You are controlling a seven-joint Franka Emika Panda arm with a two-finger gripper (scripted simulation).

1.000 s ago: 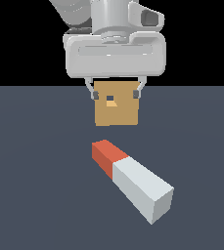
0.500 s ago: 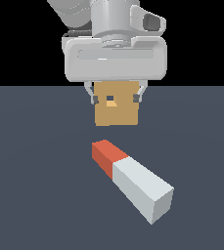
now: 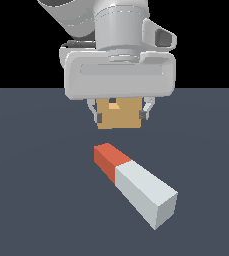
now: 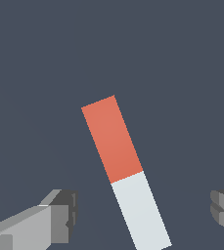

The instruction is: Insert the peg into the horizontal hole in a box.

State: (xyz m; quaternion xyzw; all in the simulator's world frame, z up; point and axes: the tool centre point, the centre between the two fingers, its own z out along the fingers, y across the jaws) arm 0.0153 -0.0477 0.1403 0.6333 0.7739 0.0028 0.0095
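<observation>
The peg (image 3: 133, 185) lies flat on the dark floor, its red-orange end toward the box and its white-grey length toward the camera. In the wrist view the peg (image 4: 124, 171) runs between my two fingers (image 4: 59, 217), touching neither. The tan box (image 3: 118, 115) stands behind the peg, its top half hidden by my hand, and the hole (image 3: 114, 102) shows only as a small light-tan patch at the hand's lower edge. My gripper (image 3: 120, 112) hangs open above the floor, over the peg's red end.
A dark grey floor (image 3: 36, 200) spreads on all sides, meeting a black background at the horizon. Only the peg and the box rest on it.
My hand has come lower and nearer the camera, covering more of the box. The peg and box have not moved.
</observation>
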